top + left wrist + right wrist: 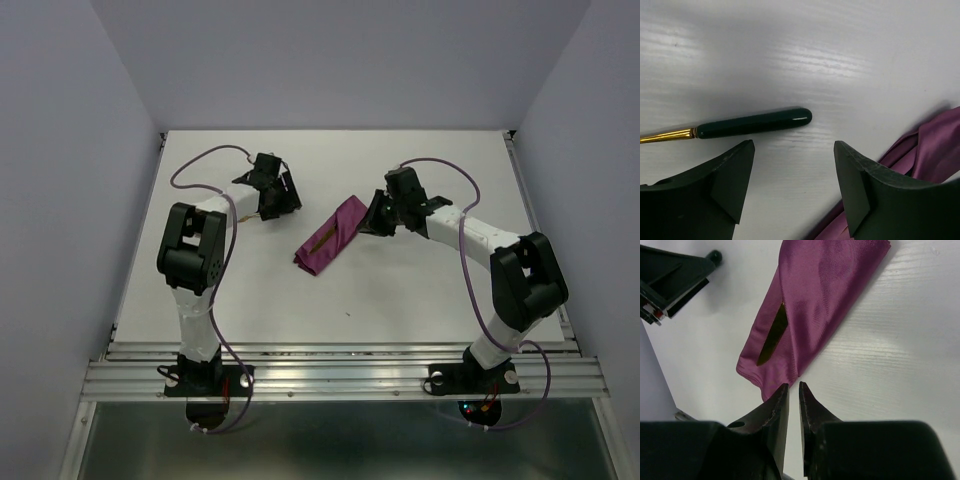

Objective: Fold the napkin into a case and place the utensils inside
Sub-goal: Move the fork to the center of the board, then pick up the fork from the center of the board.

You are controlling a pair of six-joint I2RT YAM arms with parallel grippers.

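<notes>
Near the middle of the tabletop, seen from above, you have the case lying as a narrow purple strip that slants from near-left to far-right. A knife blade shows as a thin dark-gold line along it. Your left gripper sits to the case's left, apart from it, toward the far-left part of the tabletop. Your right gripper is right at the case's far-right edge. From here you cannot tell whether it touches the cloth.

On the left wrist view, your jaws stand wide apart, released, with only bare tabletop between them. Beyond the fingers a utensil lies flat, its black handle pointing right and its gold neck running off the left edge, so the head is out of frame. It is clear of both fingers. The case's folds show at the lower right, beside and behind the right-hand finger.

On the right wrist view, your fingers are nearly together, with a thin slit between them and nothing seen in it. Their tips are at the near edge of the case, too close to tell whether they touch. The gold blade lies tucked in a fold on the case's left side, partly covered. At the upper left corner the left gripper appears, with a rounded handle end just beside it.
</notes>
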